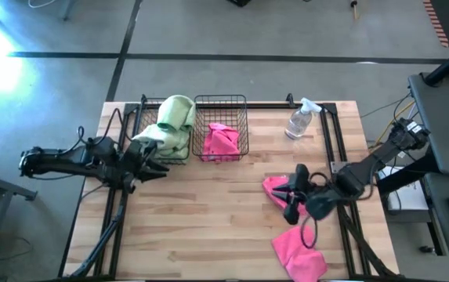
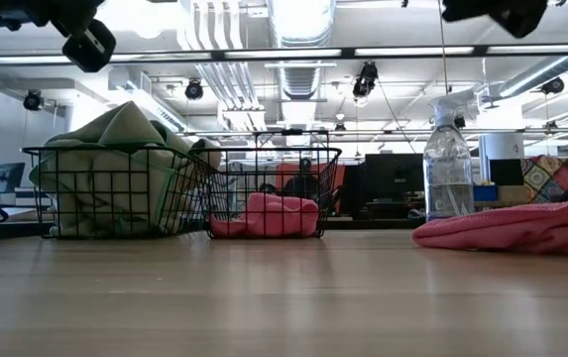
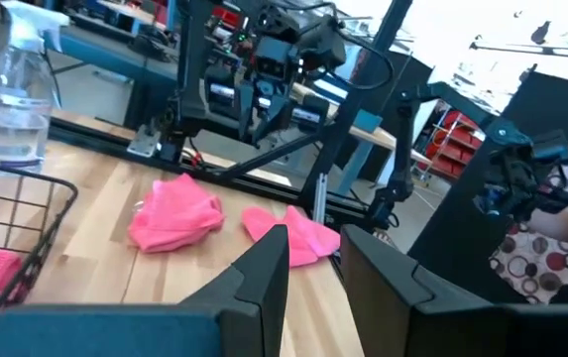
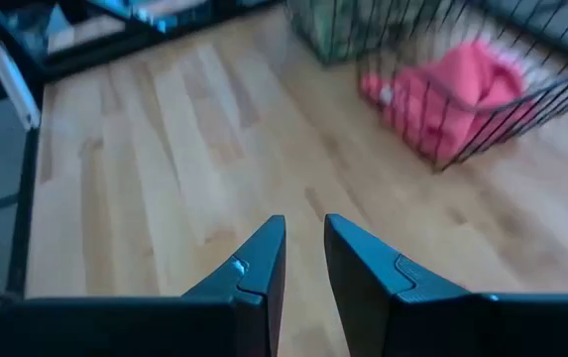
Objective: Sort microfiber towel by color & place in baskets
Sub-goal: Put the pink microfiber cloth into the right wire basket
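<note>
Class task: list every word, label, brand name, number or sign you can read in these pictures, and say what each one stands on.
None can be read.
The clear plastic spray bottle shows no legible label.
The two black wire-grid baskets, the pink and green microfiber towels and the wooden table bear no print.
Background room signage is too blurred to read.

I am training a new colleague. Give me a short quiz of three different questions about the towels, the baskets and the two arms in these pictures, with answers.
1. True or false: the basket with green towels stands beside the basket with a pink towel.
2. How many pink towels lie on the table outside the baskets?
3. Which is closest to the loose pink towels: A) the left gripper, B) the right gripper, C) the spray bottle?

Key
1. True; the two baskets stand side by side.
2. Two: one by the right gripper, one nearer the table edge.
3. B.
</note>
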You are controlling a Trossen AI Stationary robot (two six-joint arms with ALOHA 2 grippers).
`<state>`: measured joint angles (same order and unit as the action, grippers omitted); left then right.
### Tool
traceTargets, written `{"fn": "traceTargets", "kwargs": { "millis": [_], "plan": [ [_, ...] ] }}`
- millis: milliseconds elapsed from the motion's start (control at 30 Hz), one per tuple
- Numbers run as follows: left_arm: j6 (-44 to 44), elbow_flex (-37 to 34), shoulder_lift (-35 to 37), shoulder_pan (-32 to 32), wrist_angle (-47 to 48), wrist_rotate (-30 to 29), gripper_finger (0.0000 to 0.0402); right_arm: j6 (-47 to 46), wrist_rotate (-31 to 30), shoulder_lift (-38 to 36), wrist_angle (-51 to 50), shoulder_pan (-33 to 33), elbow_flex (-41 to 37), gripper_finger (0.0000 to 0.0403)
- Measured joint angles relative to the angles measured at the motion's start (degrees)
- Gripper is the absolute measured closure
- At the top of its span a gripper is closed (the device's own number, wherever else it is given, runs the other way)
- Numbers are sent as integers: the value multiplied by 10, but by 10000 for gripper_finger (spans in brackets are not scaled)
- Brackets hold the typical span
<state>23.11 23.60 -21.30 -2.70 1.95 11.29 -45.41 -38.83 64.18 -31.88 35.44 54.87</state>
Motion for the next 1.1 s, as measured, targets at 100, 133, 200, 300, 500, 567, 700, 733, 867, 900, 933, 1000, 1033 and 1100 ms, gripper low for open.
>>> {"fn": "traceTargets", "kwargs": {
  "millis": [100,133,200,300,500,567,700,733,867,900,933,1000,1033,1100],
  "plan": [
    [0,0,1,-12,0,-3,322,3,-62,-2,13,35,-5,335],
    [0,-1,0,-15,0,-3,322,3,-74,-3,17,46,-8,335],
    [0,-1,0,-21,0,-3,322,1,-82,-4,30,61,-17,335],
    [0,-1,1,-27,1,-3,322,-9,-82,-4,48,76,-34,335],
    [1,-1,2,-30,1,-3,322,-39,-14,-14,76,77,-72,335],
    [1,-1,2,-30,1,-3,322,-79,30,-21,38,72,-73,335],
    [4,-1,2,-30,1,-3,322,-190,84,-34,-112,57,-67,335],
    [4,-1,2,-30,1,-3,322,-218,96,-37,-153,53,-65,335],
    [7,-1,2,-30,-1,-3,322,-323,185,-37,-299,35,-64,335],
    [9,-1,2,-30,-1,-4,322,-342,206,-35,-322,32,-64,335],
    [10,-1,1,-30,-1,-4,322,-353,222,-34,-338,29,-65,335],
    [13,-1,1,-30,-3,-4,322,-356,237,-33,-342,25,-67,335],
    [14,-1,1,-30,-3,-4,322,-355,238,-33,-341,24,-68,335],
    [15,-1,-1,-30,-4,-5,322,-354,238,-33,-339,19,-71,335]
  ]
}}
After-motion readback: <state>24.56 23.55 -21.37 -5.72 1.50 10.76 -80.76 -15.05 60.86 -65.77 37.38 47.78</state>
